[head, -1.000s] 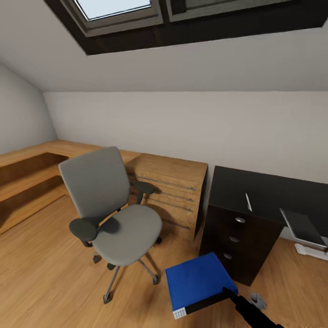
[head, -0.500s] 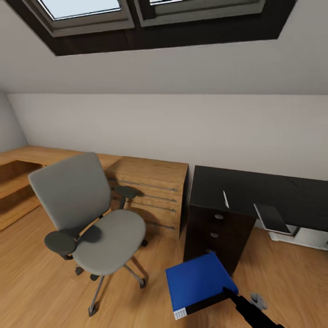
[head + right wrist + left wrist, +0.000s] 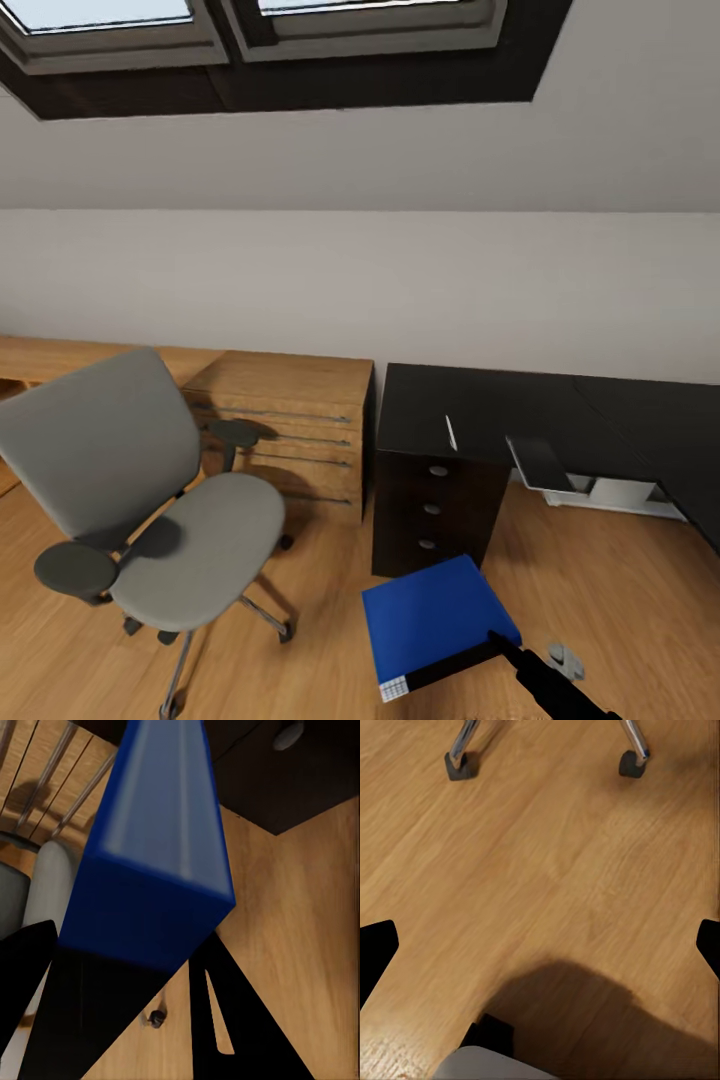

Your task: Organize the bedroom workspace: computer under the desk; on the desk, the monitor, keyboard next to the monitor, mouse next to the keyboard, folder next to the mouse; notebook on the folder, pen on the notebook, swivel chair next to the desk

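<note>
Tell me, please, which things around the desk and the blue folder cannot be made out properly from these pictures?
- Desk: head view; its right end is cut off by the picture's edge.
- Thin white item on the desk: head view; too small to identify.
- Folder: right wrist view; blurred, and it hides where the right end effector grips it.
- Swivel chair: head view; its base is cut off by the bottom edge.
- Left end effector: left wrist view; fingertips cut off at both side edges.

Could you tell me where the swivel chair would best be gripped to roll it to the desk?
Probably by the top edge of the backrest of the swivel chair, approached from behind. The back stands upright and thin enough for jaws to straddle, while the padded armrest is broad and rounded. The open left gripper is free; the right gripper holds the folder.
</note>
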You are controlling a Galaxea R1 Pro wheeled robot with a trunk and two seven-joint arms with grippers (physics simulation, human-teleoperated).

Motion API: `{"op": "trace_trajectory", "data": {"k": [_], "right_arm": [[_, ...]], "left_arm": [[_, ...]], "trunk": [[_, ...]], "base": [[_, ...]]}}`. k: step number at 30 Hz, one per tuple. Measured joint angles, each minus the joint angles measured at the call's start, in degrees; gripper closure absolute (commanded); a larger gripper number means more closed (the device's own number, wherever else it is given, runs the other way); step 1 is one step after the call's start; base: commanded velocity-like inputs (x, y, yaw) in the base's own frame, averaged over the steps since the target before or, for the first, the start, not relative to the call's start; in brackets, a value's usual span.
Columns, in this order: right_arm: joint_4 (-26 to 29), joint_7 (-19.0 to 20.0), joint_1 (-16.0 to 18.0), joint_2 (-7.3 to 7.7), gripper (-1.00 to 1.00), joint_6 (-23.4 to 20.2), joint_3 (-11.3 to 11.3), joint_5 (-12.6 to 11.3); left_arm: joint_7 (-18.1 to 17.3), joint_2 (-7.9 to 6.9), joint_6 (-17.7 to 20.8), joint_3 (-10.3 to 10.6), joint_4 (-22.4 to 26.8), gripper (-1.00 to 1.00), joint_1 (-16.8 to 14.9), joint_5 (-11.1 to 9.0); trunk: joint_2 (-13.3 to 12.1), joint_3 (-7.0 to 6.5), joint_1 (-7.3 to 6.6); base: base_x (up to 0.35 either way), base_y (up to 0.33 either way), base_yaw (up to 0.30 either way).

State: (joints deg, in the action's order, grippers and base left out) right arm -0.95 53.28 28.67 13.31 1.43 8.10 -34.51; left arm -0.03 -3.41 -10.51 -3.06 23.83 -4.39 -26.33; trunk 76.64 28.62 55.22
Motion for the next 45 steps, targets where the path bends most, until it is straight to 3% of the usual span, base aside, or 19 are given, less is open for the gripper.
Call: {"op": "trace_trajectory", "data": {"k": [34, 41, 45], "right_arm": [[0.0, 0.0, 0.0, -0.40, 1.00, 0.0, 0.1, 0.0], [0.0, 0.0, 0.0, -0.56, 1.00, 0.0, 0.0, 0.0], [0.0, 0.0, 0.0, -1.10, 1.00, 0.1, 0.0, 0.0]], "left_arm": [[0.0, 0.07, -0.2, 0.0, -0.1, -1.00, 0.0, 0.0], [0.1, 0.07, -3.7, -0.1, -0.6, -1.00, 0.0, -0.1], [0.1, 0.13, -5.8, 0.0, -4.2, -1.00, 0.0, -0.2]], "trunk": [[-13.6, -4.38, -7.47], [-16.5, -5.61, -9.01], [-18.1, -6.33, -9.89]], "base": [[0.000, 0.000, -0.207], [0.000, 0.000, -0.009], [0.000, 0.000, -0.001]]}}
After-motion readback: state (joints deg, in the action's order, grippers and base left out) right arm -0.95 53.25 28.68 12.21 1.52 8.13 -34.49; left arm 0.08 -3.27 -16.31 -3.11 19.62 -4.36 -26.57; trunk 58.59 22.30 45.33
